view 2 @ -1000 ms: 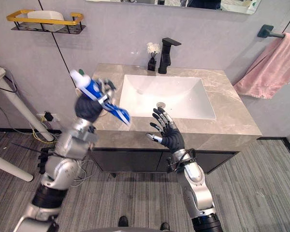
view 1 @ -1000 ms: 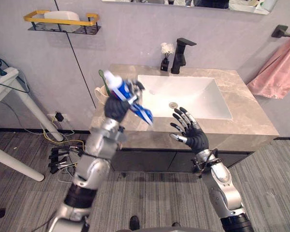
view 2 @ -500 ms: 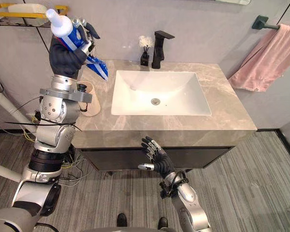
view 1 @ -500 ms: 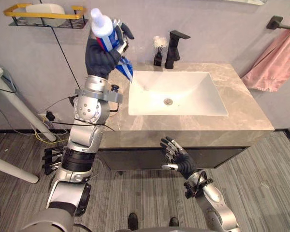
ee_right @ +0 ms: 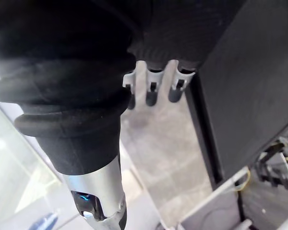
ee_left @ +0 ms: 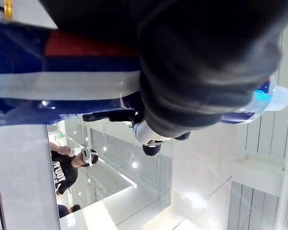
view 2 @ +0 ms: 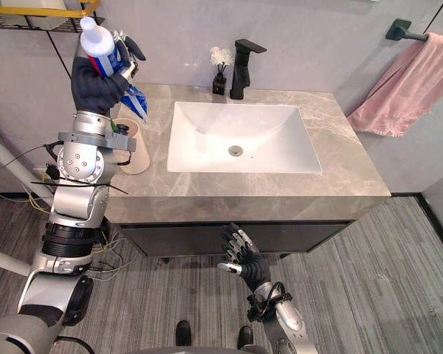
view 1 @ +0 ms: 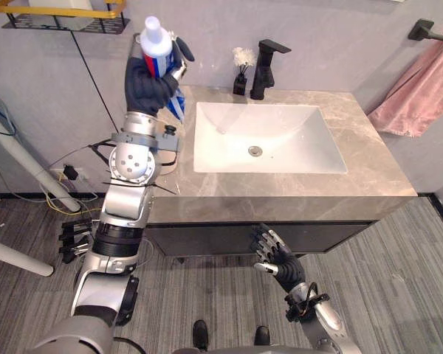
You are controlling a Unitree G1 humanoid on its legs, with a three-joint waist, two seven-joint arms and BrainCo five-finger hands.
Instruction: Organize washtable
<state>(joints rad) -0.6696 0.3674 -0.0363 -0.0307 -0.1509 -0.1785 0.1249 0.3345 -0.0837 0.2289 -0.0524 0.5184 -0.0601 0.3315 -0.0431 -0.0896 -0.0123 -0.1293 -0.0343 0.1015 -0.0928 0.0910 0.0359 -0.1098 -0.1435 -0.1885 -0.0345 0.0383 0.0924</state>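
We see the tube point(view 1: 156, 51), blue with a red band and a white cap, held cap-up in the left hand's point(view 1: 149, 82) curled fingers, high over the counter's point(view 1: 369, 171) left end, where the beige cup point(view 2: 128, 150) stands.

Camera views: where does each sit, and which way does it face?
Left eye view: on the head, looking down at the washtable; left hand raised, curled round the toothpaste tube; right hand low, fingers relaxed.
Right eye view: same head, slightly aside, same scene, both arms.
Left wrist view: on the left wrist, looking along that hand at the toothpaste tube.
Right wrist view: on the right wrist, past straight fingers to the dark cabinet front.
Shared: toothpaste tube in both eye views and left wrist view.
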